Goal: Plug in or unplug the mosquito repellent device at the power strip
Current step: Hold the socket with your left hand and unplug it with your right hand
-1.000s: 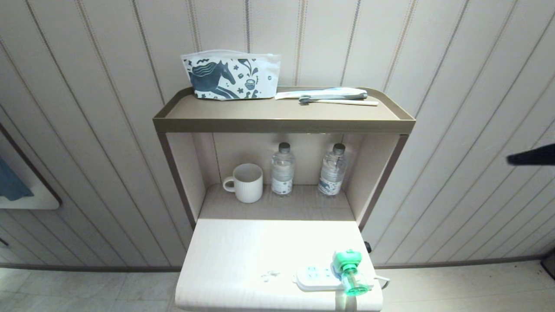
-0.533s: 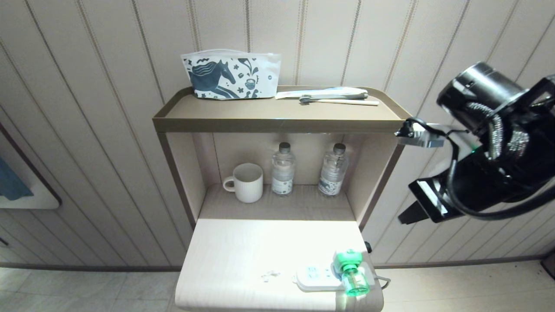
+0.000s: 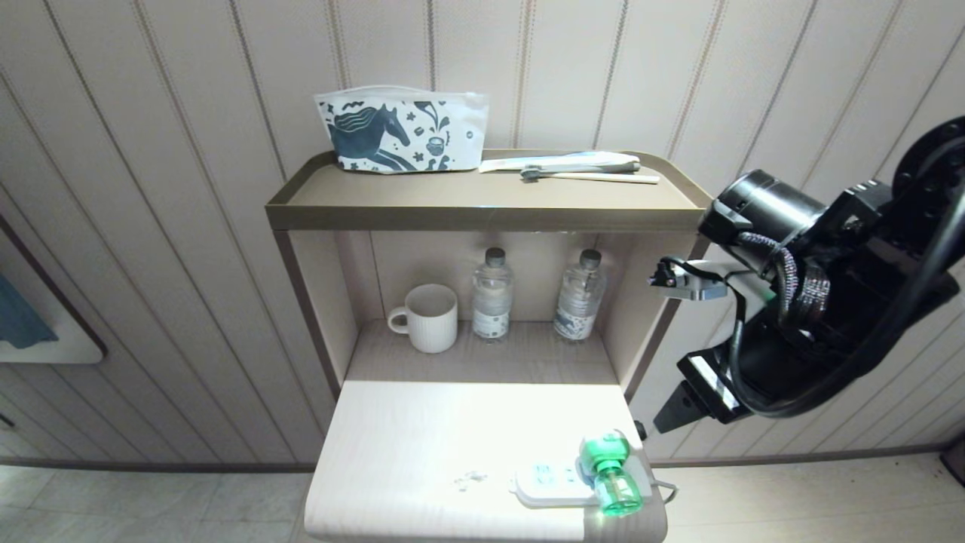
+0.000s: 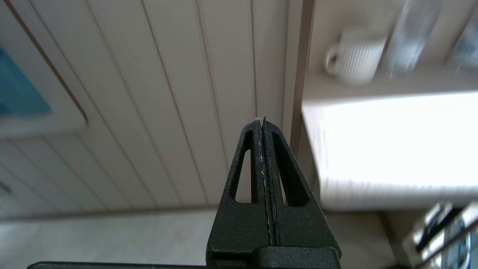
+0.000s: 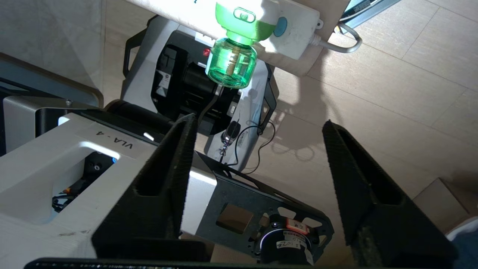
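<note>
Right gripper (image 5: 257, 130): fingers spread wide with nothing between them; in the head view it hangs in the air to the right of the shelf unit, above and to the right of the device, touching nothing.
Left gripper (image 4: 263, 125): fingers pressed together, empty, held beside the left edge of the white table.
Mosquito repellent device (image 3: 611, 471): green and white, seated in the right end of the power strip, its clear green bottle pointing toward the table's front edge and reaching just past it.
Power strip (image 3: 546, 485): flat and white, lying along the front right of the table, free sockets showing to the left of the device, its white cord (image 5: 341, 43) looping off the right end.
Table (image 3: 422, 452): white top, brightly lit, joined to the lower shelf behind it.
Lower shelf: a white ribbed mug (image 3: 427, 317) at the left and two water bottles (image 3: 491, 294) standing upright to its right.
Top shelf (image 3: 490, 197): a horse-print pouch (image 3: 403, 133) at the left, a toothbrush (image 3: 588, 177) lying at the right.
</note>
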{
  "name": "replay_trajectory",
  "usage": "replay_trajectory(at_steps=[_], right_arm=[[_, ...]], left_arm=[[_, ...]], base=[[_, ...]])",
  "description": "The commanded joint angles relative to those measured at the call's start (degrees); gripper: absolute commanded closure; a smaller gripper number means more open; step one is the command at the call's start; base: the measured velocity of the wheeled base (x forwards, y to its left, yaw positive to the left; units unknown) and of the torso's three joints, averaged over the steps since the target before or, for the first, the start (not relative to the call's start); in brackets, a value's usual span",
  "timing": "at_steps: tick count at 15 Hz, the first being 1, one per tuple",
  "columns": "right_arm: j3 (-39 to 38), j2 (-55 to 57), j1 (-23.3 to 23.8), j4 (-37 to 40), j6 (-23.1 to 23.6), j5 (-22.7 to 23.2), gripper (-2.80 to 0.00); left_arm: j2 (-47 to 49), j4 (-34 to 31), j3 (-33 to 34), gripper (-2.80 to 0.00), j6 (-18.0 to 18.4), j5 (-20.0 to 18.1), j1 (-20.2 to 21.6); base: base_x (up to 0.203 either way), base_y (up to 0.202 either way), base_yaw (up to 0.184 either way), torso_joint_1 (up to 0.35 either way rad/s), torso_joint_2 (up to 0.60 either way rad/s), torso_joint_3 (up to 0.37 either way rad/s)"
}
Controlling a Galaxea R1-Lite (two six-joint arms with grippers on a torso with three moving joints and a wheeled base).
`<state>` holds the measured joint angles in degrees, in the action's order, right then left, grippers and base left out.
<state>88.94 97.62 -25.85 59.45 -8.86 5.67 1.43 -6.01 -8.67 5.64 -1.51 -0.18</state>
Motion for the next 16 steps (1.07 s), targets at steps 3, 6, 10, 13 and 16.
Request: replay_trajectory(at_steps=[3,6,10,13,16], right_arm=[[0.62,0.93,-0.75,0.31,-0.27,0.13,-2.8],[1.14,0.23,-1.3,0.31,-0.37,0.11,-2.8],[1.41,0.79,-2.54,0.37,-0.37,0.04,-2.8],[1.58,1.56,-3.01,0.31,-0.37,-0.28,-2.8],[1.5,2.82,-3.77,0.31,-0.37,-3.07,-2.8]], left_arm=[[19.14,0.0,-14.14,0.0,-0.34,-0.03,0.01],[39.02,0.12,-19.61,0.0,-0.86,-3.02,-0.38],[61.57,0.32,-25.03,0.0,-5.27,-5.13,-17.37],[76.84,2.78,-27.65,0.0,-10.94,1.03,-36.02],[92.12,12.46,-30.35,0.0,-14.21,5.71,-42.26]], base=[[0.0,0.0,0.0,0.0,0.0,0.0],[0.0,0.0,0.0,0.0,0.0,0.0],[0.0,0.0,0.0,0.0,0.0,0.0],[0.0,0.0,0.0,0.0,0.0,0.0],[0.0,0.0,0.0,0.0,0.0,0.0]])
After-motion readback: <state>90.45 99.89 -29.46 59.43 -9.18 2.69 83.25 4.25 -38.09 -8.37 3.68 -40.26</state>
